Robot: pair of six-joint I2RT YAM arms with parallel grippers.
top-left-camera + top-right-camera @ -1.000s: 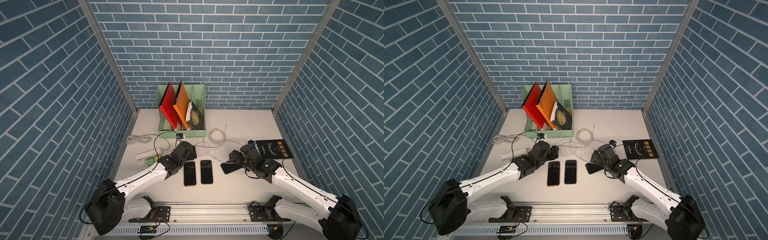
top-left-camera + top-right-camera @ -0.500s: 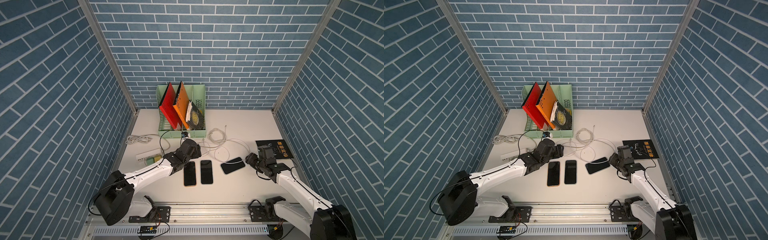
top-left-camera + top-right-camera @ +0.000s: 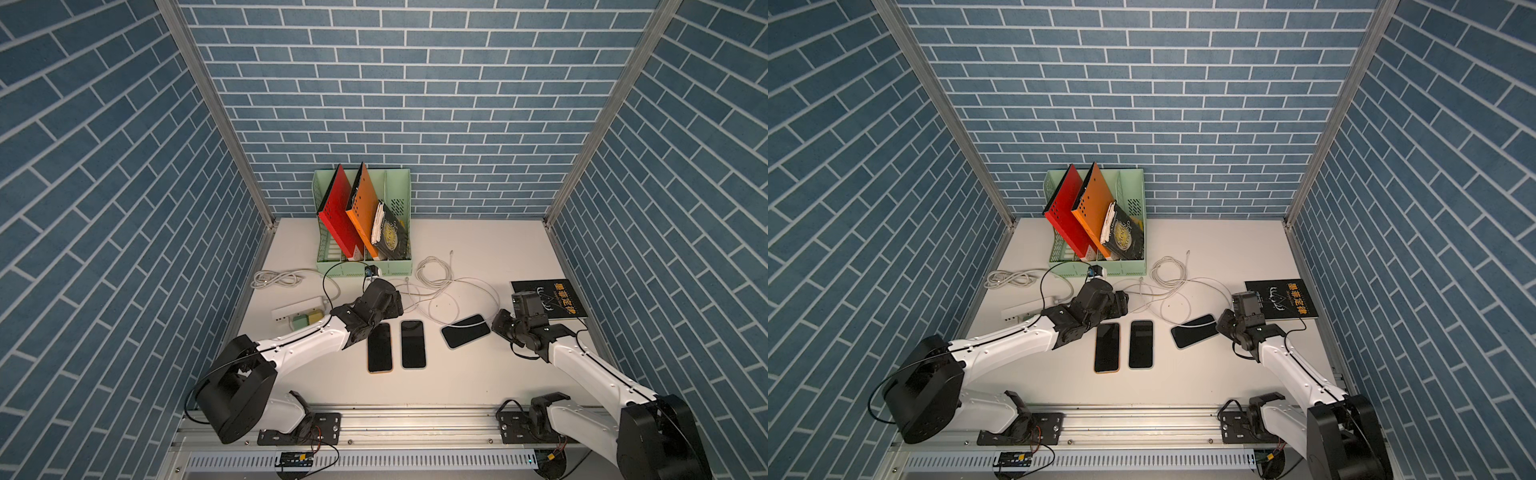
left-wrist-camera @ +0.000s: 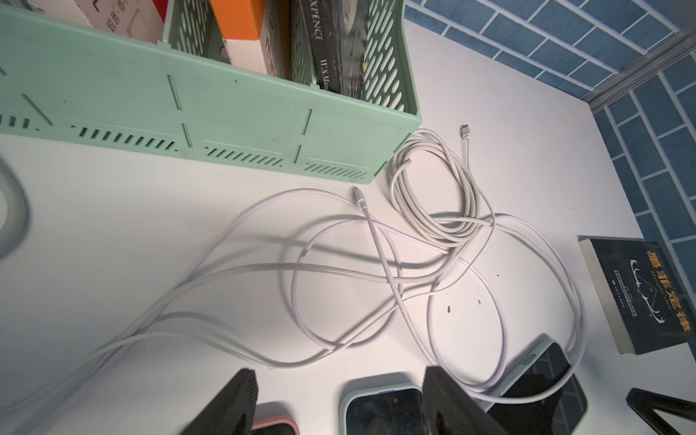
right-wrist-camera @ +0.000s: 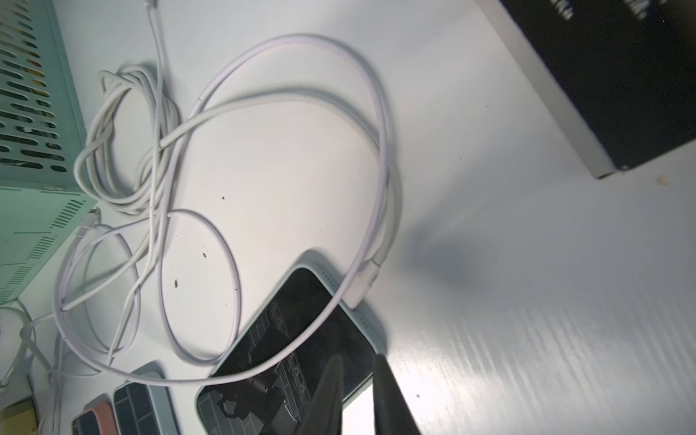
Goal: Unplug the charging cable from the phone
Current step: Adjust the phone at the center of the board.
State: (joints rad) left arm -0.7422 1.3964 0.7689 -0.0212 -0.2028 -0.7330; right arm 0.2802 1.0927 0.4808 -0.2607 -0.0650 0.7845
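We count three phones on the white table [image 3: 478, 374]. Two [image 3: 379, 347] [image 3: 413, 344] lie side by side, screens up. The third phone [image 3: 465, 336] lies apart from them at an angle, nearer the right arm. The charging cable [image 5: 385, 150] has its white plug [image 5: 363, 286] set against this phone's short edge, seemingly seated in it. From there it loops round and drapes back over the dark screen.

There are two grippers. The left gripper [image 4: 337, 376] hovers over the far ends of the paired phones, its two fingers well apart with nothing between them. The right gripper [image 5: 357, 361] sits at the angled phone's end, near the plug. Its two fingers are drawn almost together, a thin slit left, gripping nothing we can see.

Among the tangled white leads we count two loose plug ends [image 4: 356, 192] [image 4: 465, 130] and one tight coil [image 4: 452, 230]. One more bundle [image 3: 276, 278] lies beside the single power strip [image 3: 297, 311].

One green organizer [image 3: 395, 268] stands at the back wall, holding one red folder [image 3: 338, 220], one orange folder [image 3: 365, 208] and one dark book [image 3: 390, 235], all leaning. One black book [image 3: 548, 299] lies flat by the right arm.
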